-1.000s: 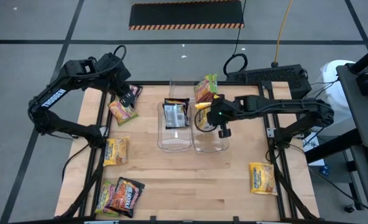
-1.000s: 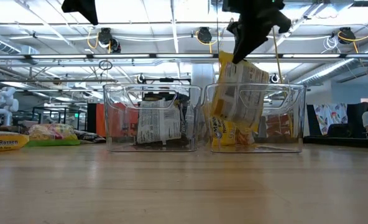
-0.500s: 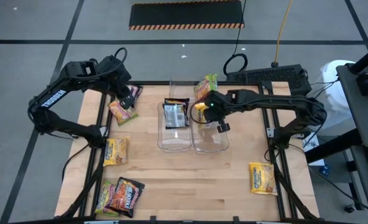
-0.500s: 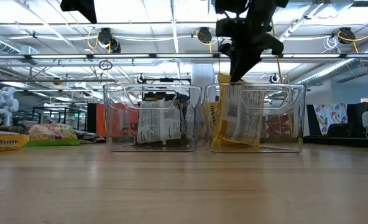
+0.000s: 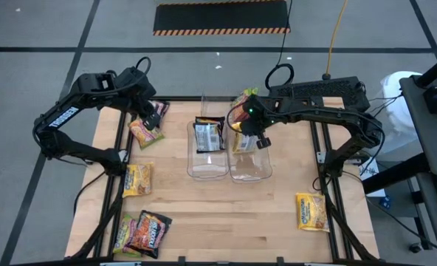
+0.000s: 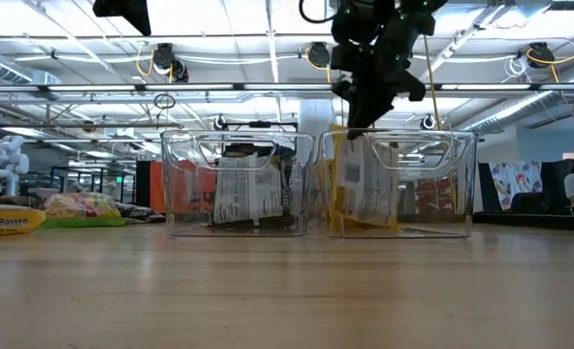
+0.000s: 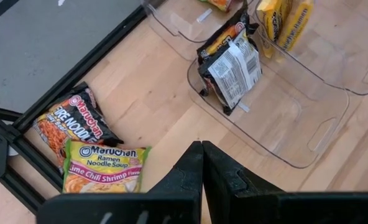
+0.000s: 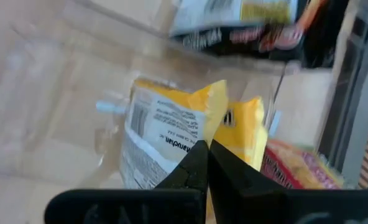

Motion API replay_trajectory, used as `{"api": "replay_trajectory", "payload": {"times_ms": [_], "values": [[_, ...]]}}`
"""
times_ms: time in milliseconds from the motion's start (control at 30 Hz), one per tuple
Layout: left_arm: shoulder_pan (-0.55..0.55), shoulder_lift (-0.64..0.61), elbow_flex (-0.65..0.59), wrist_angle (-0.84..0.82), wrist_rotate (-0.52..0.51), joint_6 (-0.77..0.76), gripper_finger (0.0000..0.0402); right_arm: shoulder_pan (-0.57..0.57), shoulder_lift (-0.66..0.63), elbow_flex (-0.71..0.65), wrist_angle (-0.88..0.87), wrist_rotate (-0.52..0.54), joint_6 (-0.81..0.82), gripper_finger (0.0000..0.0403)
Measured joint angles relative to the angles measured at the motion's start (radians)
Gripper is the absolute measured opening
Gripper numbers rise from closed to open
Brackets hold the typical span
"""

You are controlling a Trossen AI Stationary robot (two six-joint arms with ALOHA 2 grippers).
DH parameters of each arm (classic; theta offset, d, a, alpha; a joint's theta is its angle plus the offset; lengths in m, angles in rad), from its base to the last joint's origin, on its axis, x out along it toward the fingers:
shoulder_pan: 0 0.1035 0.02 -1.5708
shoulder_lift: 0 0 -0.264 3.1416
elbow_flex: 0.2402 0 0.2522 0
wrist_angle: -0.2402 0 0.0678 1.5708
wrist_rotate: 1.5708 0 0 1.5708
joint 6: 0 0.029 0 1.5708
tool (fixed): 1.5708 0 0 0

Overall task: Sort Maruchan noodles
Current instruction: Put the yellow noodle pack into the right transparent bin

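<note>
Two clear bins stand side by side mid-table. The left bin (image 5: pixel 207 164) holds dark noodle packets (image 7: pixel 230 62). My right gripper (image 6: pixel 357 124) is over the right bin (image 5: pixel 252 168), shut on a yellow noodle packet (image 6: pixel 369 184) that stands inside it beside another yellow packet (image 6: pixel 334 189). My left gripper (image 7: pixel 201 148) hangs shut and empty above the table's far left. Below it lie a lime chili shrimp packet (image 7: pixel 103 167) and a dark packet (image 7: pixel 72 121). My right gripper pinches the yellow packet's upper edge (image 8: pixel 216 102) between its two fingers, which slant down from above. The packet hangs about upright below the fingers inside the right bin, its lower end at the bin's floor (image 6: pixel 365 228).
Loose packets lie on the table: a yellow one (image 5: pixel 137 179) at the left, one (image 5: pixel 311 211) at the near right, two (image 5: pixel 145 233) at the near left, and a pink-green one (image 5: pixel 244 100) behind the right bin. Bare wood spans the near middle.
My right gripper has gone down and toward the table's far left over the right bin, rolling a little. The yellow packet, which hung tilted with its top above the bin's rim, now stands inside the bin.
</note>
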Motion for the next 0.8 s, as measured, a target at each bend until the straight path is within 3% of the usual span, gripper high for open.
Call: {"api": "replay_trajectory", "payload": {"times_ms": [800], "values": [[0.001,0.000,0.000,-0.001,0.000,-0.027,0.0007,-0.075,0.018,-0.077,0.124,0.000,-0.136,0.0000]]}}
